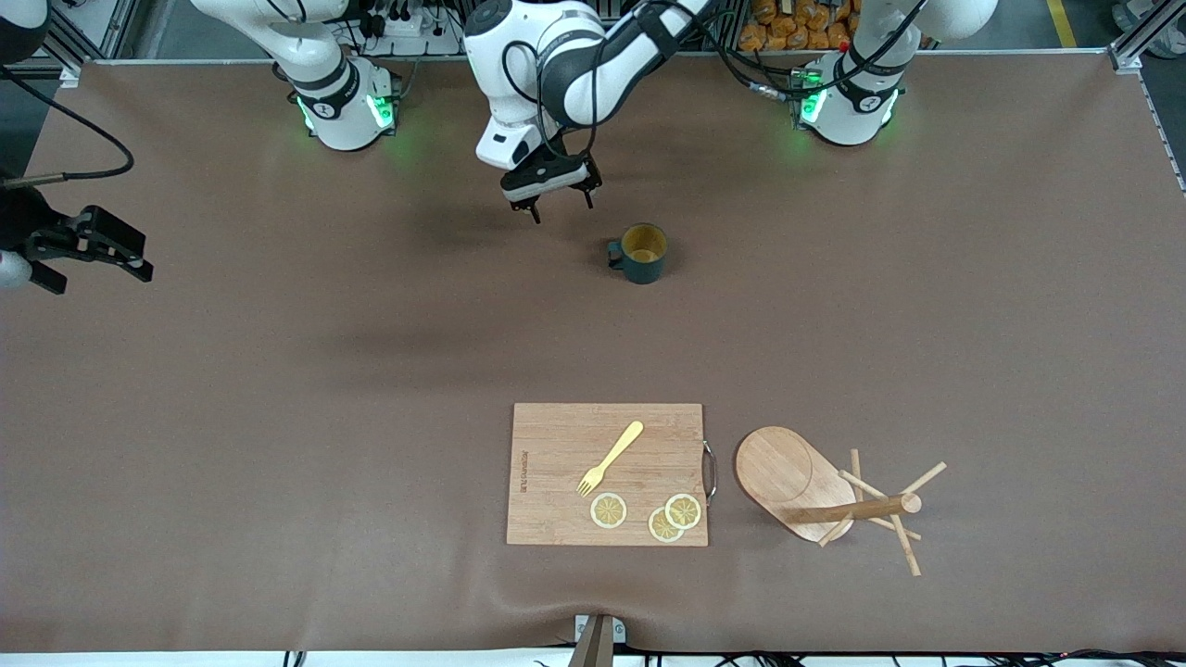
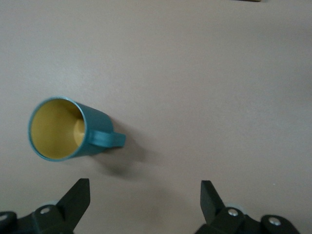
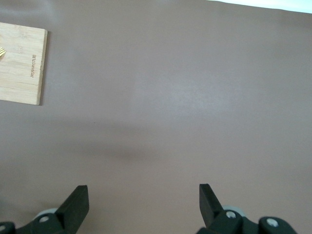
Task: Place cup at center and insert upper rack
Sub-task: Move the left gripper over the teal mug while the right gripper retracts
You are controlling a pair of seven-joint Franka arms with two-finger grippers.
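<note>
I see a rectangular light wooden cutting board [image 1: 607,473] lying flat on the brown table [image 1: 278,417], close to the table's edge nearest the front camera and about midway along it. A metal handle [image 1: 711,471] sits on the board's short side toward my left arm's end. On the board rest a pale yellow plastic fork [image 1: 610,458] and three round lemon slices [image 1: 647,512] (two of them overlapping).
</note>
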